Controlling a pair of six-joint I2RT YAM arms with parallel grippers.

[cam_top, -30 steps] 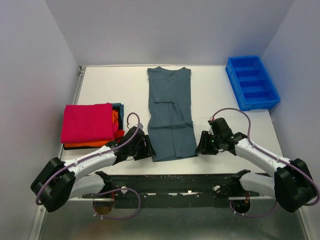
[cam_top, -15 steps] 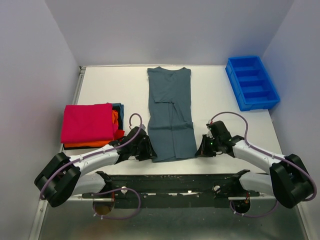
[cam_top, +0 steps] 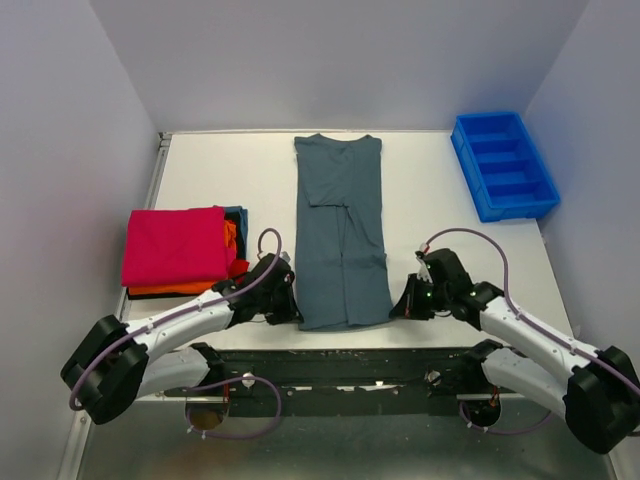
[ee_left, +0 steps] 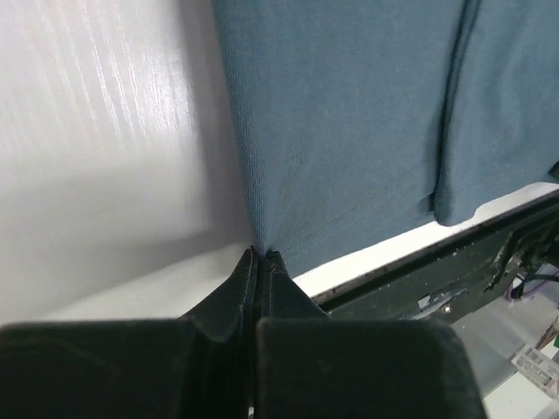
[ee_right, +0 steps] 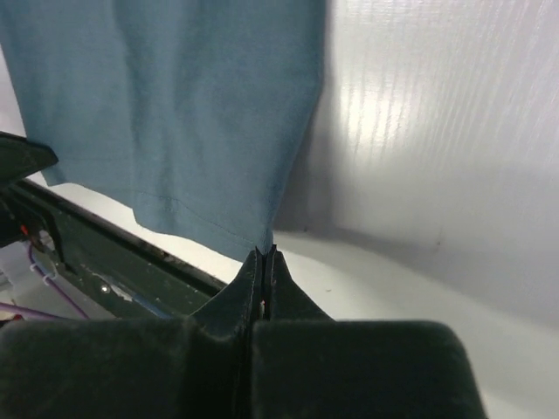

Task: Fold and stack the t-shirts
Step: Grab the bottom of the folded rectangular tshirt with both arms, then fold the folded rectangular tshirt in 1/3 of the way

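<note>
A slate grey-blue t-shirt [cam_top: 342, 230] lies lengthwise down the middle of the table, folded into a long narrow strip, hem towards me. My left gripper [cam_top: 296, 313] is shut on the hem's near-left corner [ee_left: 262, 249]. My right gripper [cam_top: 393, 311] is shut on the near-right corner [ee_right: 266, 246]. Both corners rise into the closed fingertips just above the table's front edge. A crimson-pink t-shirt [cam_top: 175, 245] lies folded on top of a stack at the left, with an orange t-shirt [cam_top: 170, 289] showing beneath it.
A bright blue compartment tray [cam_top: 503, 165] sits at the back right. The white table [cam_top: 230, 170] ends in a dark front rail [cam_top: 350, 365] just in front of both grippers. Grey walls close in the left, back and right.
Both grippers have closed on the hem corners of the grey-blue t-shirt. The hem edge has shifted slightly towards the front.
</note>
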